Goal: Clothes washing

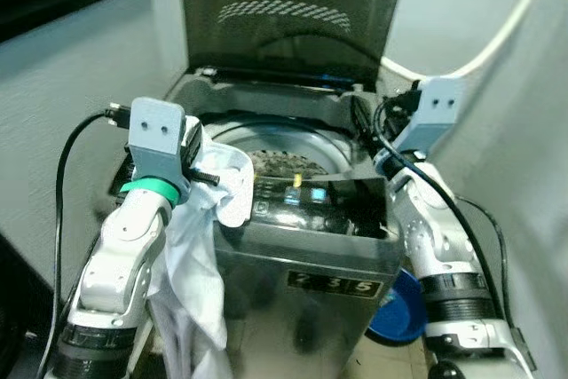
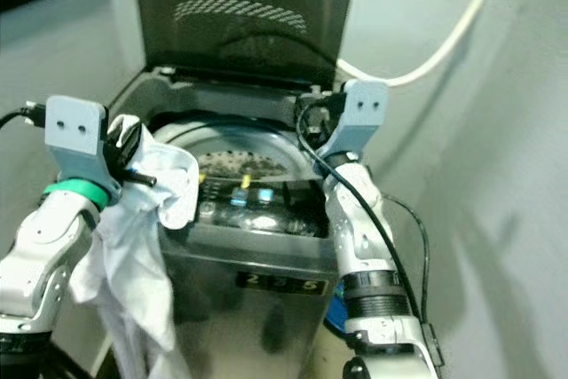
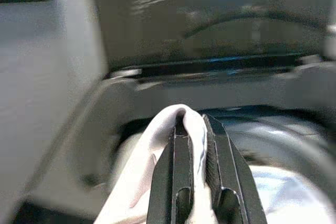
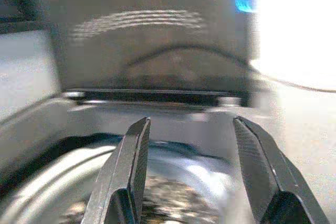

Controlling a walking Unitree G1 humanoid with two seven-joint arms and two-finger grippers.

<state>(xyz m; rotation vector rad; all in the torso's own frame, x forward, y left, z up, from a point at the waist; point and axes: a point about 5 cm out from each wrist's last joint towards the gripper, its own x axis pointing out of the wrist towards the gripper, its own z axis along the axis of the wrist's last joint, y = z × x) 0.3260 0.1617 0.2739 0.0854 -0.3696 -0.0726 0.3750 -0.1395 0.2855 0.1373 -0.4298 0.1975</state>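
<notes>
Left wrist view shows the left tool clamped on a white garment at frame centre, the right tool open, and the trailing cloth risks snagging outside the washer rim.

White garment, grey washing machine, blue basin
</notes>
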